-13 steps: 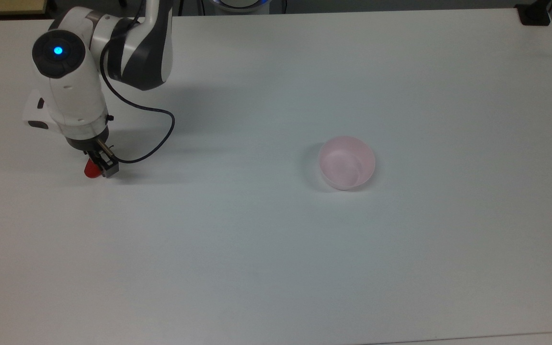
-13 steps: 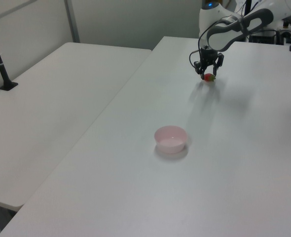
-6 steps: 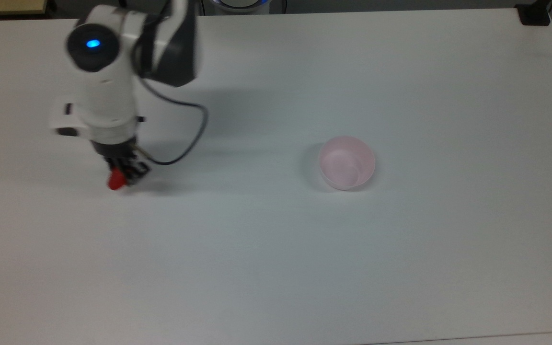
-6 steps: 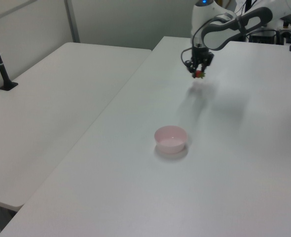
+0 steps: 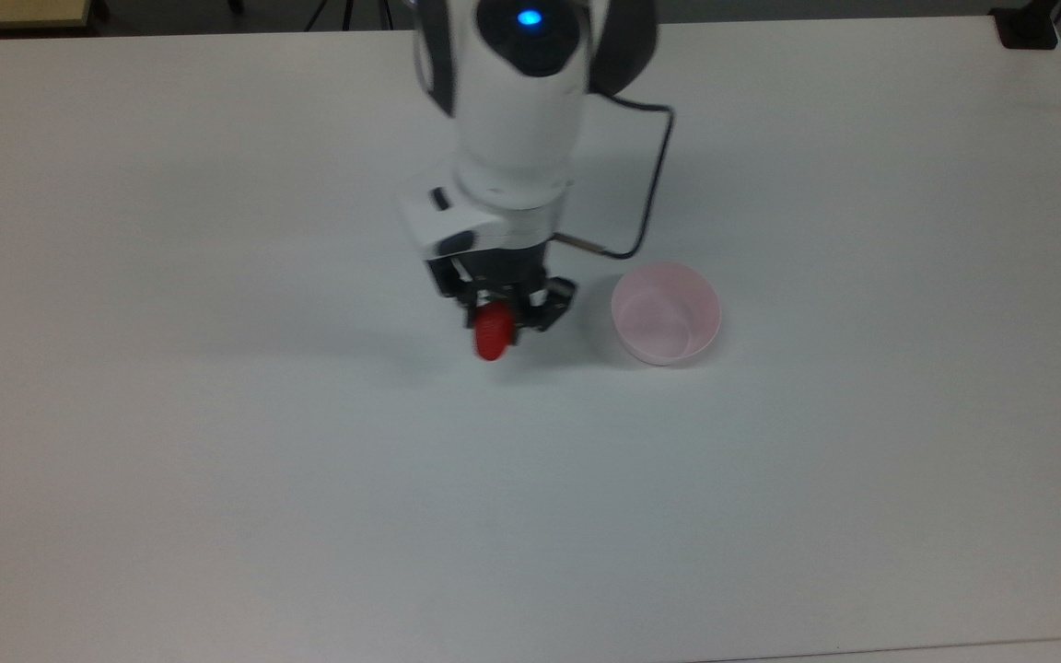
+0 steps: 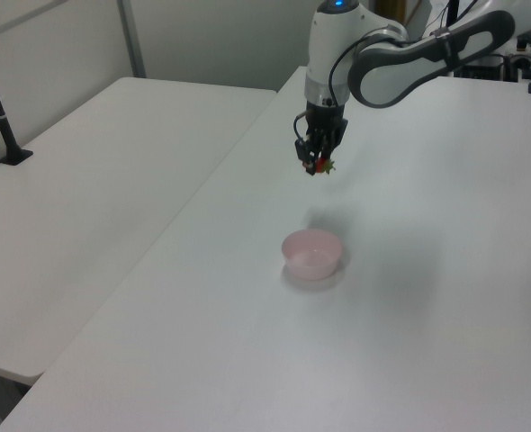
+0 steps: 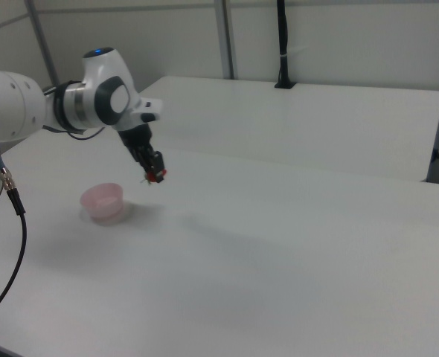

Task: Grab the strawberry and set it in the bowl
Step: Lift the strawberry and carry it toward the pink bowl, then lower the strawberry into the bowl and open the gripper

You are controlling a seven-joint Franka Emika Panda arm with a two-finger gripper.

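My gripper (image 5: 499, 324) hangs in the air above the white table, shut on the red strawberry (image 5: 493, 335). The fruit's red tip points sideways out of the fingers. In the top view it is just left of the pale pink bowl (image 5: 666, 313). The left view has the gripper (image 6: 316, 165) and strawberry (image 6: 320, 166) held well above the table, farther back than the bowl (image 6: 311, 253). In the right view the gripper (image 7: 155, 173) with the strawberry (image 7: 158, 176) is up and to the right of the bowl (image 7: 103, 201). The bowl stands upright with nothing in it.
The white table (image 5: 309, 479) stretches wide around the bowl. A black cable (image 5: 650, 184) loops from the wrist toward the bowl's side. A second white table (image 6: 94, 171) adjoins, with a black pole clamped at its edge (image 6: 0, 117).
The arm has lifted the strawberry off the table and carried it far toward the top view's right, from the left edge area to just beside the bowl.
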